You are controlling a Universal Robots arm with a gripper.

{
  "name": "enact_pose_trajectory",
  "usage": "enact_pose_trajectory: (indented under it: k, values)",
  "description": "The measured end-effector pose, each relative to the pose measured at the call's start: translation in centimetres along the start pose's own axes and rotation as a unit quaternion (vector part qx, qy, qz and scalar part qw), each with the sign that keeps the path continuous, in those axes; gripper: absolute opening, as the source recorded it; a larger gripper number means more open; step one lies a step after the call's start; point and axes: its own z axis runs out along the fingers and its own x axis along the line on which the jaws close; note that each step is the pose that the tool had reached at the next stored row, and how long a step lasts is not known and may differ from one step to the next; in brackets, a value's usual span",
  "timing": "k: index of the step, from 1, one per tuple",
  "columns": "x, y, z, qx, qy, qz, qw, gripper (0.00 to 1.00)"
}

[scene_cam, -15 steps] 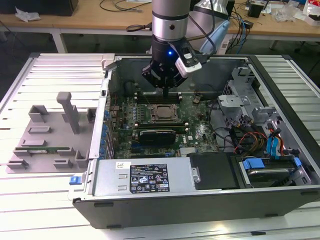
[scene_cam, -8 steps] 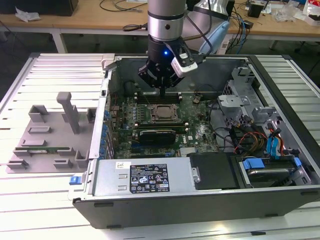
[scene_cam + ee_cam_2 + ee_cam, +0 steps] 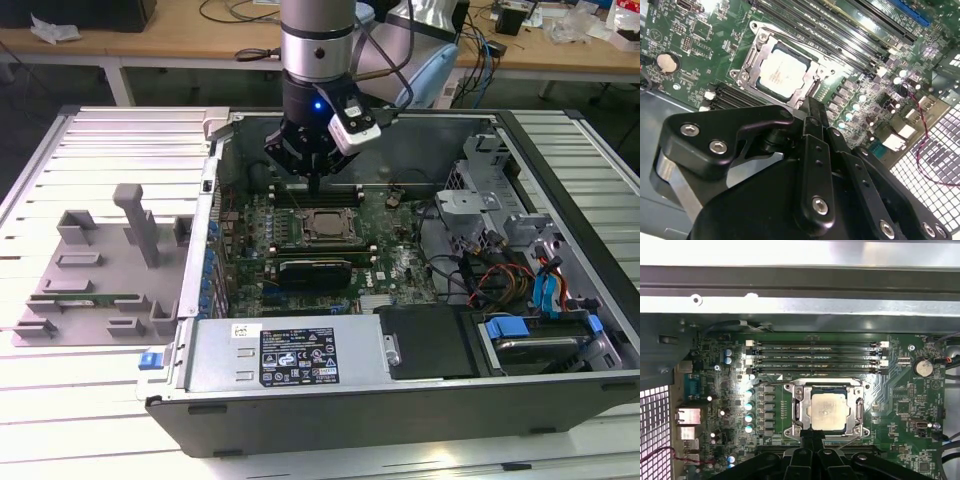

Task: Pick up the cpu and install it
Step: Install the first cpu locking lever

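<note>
Gripper (image 3: 315, 181) of the arm, pointing down inside the open computer case (image 3: 400, 430), fingers pressed together and holding nothing. In both wrist views we see the tips just beside one edge of the socket frame (image 3: 827, 409); we cannot tell whether they touch it.

Exterior view. We see the white slatted desk (image 3: 60, 400) carrying the case, and at the exterior view's left of the case a grey tray (image 3: 100, 270) with a long green memory stick (image 3: 95, 297) lying in it. Along the case's near side sit a labelled power supply (image 3: 290, 350) and, towards the exterior view's right, a drive bay with blue fittings (image 3: 510, 330). The arm's wrist hides part of the case's rear wall.

First wrist view. We look straight onto the green motherboard (image 3: 900, 390). The cpu (image 3: 829, 410), silvery-topped, lies flat inside the socket frame and apart from the gripper. Four long memory slots (image 3: 815, 357) run beside the frame, with a coin cell (image 3: 923, 366) near their end. The gripper's black fingers cover the frame's nearest edge.

Second wrist view. We see the same board at a slant, with a perforated case wall (image 3: 935, 165) and a thin red wire (image 3: 920, 125) across it. The gripper's black body blocks the lower half of the board.
</note>
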Motion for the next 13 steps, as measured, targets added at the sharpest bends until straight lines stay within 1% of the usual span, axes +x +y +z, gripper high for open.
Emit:
enact_pose_trajectory:
  k: [2, 3, 5, 8, 10, 11, 12, 13]
  values:
    - [0.02, 0.00, 0.00, 0.0000, 0.0000, 0.000, 1.0000, 0.11]
    - [0.19, -0.01, 0.00, 0.0000, -0.0001, 0.000, 1.0000, 0.11]
    - [1.06, 0.00, -0.03, 0.0000, -0.0002, 0.000, 1.0000, 0.11]
    - [2.96, 0.03, -0.08, 0.0000, -0.0009, 0.000, 1.0000, 0.11]
    - [3.83, 0.03, -0.10, 0.0000, -0.0013, 0.000, 1.0000, 0.11]
    - [4.44, 0.03, -0.11, -0.0002, -0.0016, 0.000, 1.0000, 0.11]
    - [4.78, 0.03, -0.12, -0.0003, -0.0018, 0.000, 1.0000, 0.11]
    - [5.08, 0.02, -0.13, -0.0016, -0.0020, 0.000, 1.0000, 0.11]
